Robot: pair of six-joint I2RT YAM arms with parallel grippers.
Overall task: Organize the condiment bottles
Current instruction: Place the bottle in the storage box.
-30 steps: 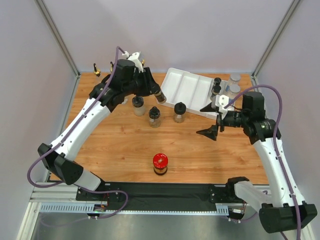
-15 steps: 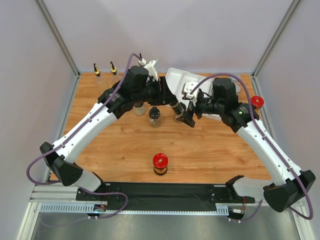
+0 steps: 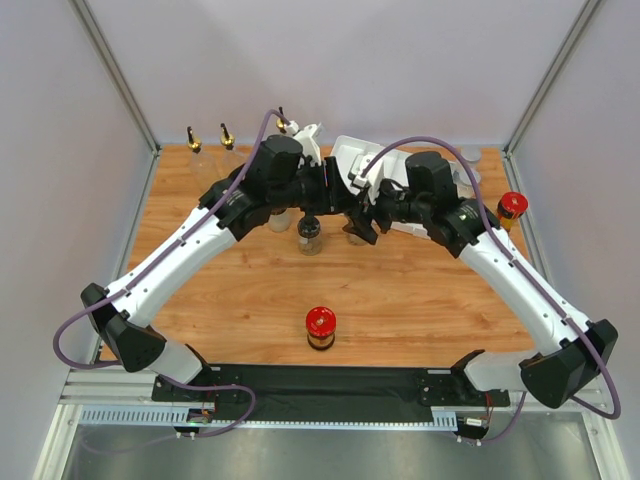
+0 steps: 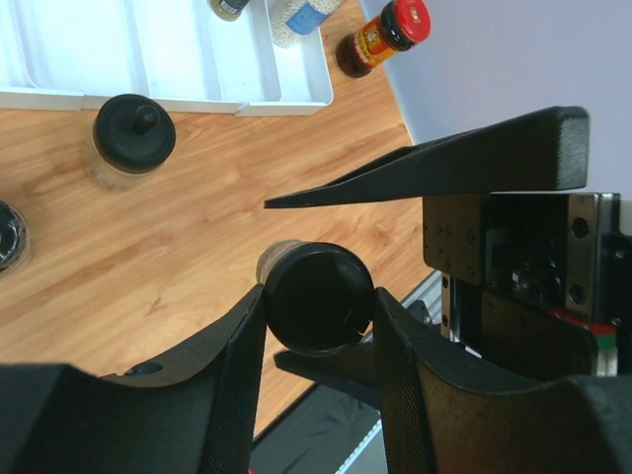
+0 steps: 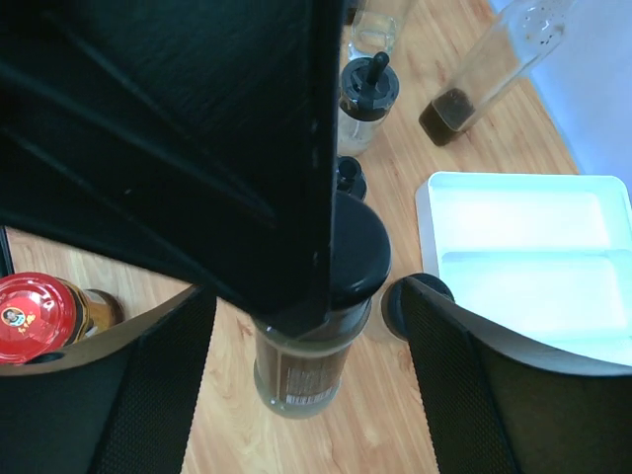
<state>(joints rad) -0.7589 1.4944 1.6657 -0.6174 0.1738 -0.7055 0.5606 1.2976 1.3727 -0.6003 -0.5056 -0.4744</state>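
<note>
Within the last second the right arm has swung from the right side of the frame to the upper middle, and its claw, then spread wide, has narrowed. The right claw [image 5: 306, 294] now straddles the jar [image 5: 316, 296], which the left claw [image 4: 318, 301] holds clamped by its black cap. In the right wrist view the right claw's fingers [image 5: 148, 395] stand apart on either side of the glass with gaps showing, so I judge they are not gripping yet. The left arm has carried the jar slightly rightward. It hangs above the tabletop [image 3: 240, 290], near the tray [image 4: 178, 54]. This looks like a handover, so that the right arm can reach the tray.

The arm's move has also uncovered a red-capped bottle [image 3: 512, 207] on the tabletop just beside the tray's corner.

The held jar has a brownish fill. Most of the tray seen in the wrist views is bare. A dark-lidded jar [image 4: 229, 8] and a grain-filled shaker [image 4: 296, 18] stand toward its right end, but I cannot tell which compartment each is in. A knob-capped jar [image 4: 133, 138] and a red-lidded jar [image 3: 320, 327] wait on the tabletop outside the tray.
</note>
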